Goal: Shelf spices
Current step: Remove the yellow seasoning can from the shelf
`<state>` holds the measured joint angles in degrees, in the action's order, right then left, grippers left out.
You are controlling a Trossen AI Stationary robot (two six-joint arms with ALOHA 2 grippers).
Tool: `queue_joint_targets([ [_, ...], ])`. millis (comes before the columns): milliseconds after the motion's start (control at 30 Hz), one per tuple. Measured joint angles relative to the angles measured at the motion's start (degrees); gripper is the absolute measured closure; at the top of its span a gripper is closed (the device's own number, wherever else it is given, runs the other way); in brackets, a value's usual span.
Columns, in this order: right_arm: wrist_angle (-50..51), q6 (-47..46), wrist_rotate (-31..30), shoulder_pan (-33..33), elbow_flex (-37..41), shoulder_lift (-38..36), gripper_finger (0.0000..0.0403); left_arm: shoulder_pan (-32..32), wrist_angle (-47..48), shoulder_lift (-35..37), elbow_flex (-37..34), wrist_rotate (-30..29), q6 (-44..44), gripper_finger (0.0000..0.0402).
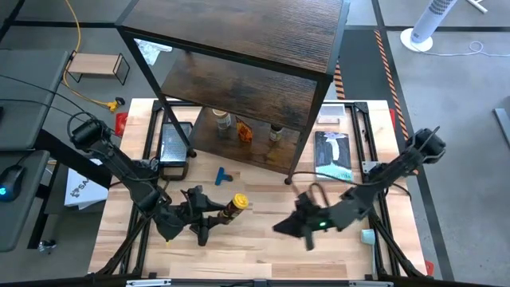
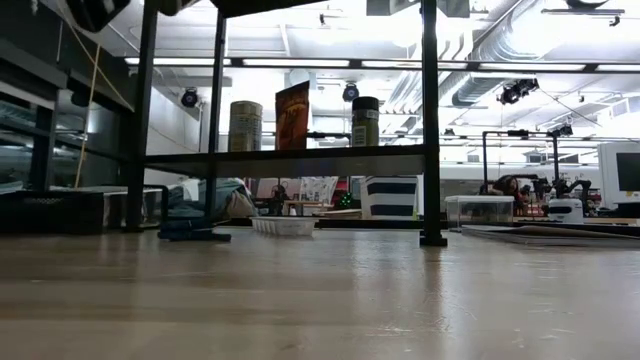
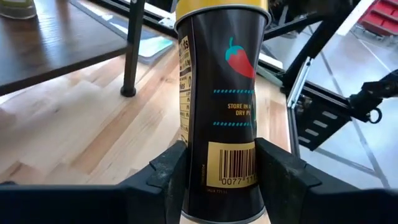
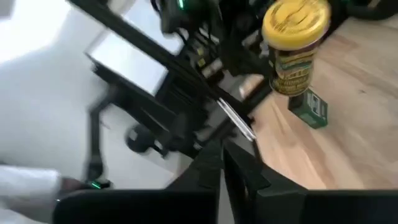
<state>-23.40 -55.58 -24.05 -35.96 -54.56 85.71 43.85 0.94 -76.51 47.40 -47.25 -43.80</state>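
**Left gripper holds a yellow-lidded spice jar above the table, in front of the shelf**

The yellow-lidded jar [image 1: 233,208] is off the shelf, held over the light wooden table [image 1: 263,255] towards its front left. The left wrist view shows its dark label with a red chilli pepper and a barcode, and one dark finger [image 3: 166,174] pressed against each side of the jar. So the left gripper [image 1: 209,215] is closed around the jar's body.

Behind it stands the shelf [image 1: 239,80], with dark brown boards and a thin black frame. On its lowest board, three spices stand in a row: a tan-lidded jar [image 1: 222,119], a reddish-brown packet [image 1: 244,131] and a black-lidded jar [image 1: 276,133]. The low view shows the same three upright on that board.

A blue T-shaped piece [image 1: 222,175] lies on the table between the shelf and the held jar.

The right gripper [image 1: 288,226] hangs over the table's front right, well apart from the jar. In the right wrist view its fingers [image 4: 208,168] are closed together with nothing between them.
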Motion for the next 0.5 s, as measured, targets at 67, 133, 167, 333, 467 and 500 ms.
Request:
queue_joint_targets([
  [67,2.9,3.4,3.8,2.1,-3.4,3.2,0.0358,-0.7,-1.2,0.0,0.0,0.3,0.4,0.0250],
  [133,6.0,6.8,5.8,4.2,-6.7,5.8,0.0329,-1.2,-2.7,0.0,0.0,0.3,0.3,0.0250],
  [167,7.1,8.4,6.4,5.2,-8.3,6.9,0.0314,-1.3,-3.5,0.0,0.0,0.3,-0.2,0.0249],
  [333,10.3,17.5,7.7,9.7,-13.9,9.0,0.0247,-0.3,-8.6,0.0,0.0,-0.1,-1.1,0.0250],
  [467,10.7,19.6,7.6,12.3,-15.4,9.0,0.0209,1.3,-14.1,0.0,0.0,-3.1,-1.2,0.0250],
  [500,10.7,19.6,7.6,12.8,-15.6,9.0,0.0202,1.9,-15.6,0.0,0.0,-4.3,-0.7,0.0250],
])
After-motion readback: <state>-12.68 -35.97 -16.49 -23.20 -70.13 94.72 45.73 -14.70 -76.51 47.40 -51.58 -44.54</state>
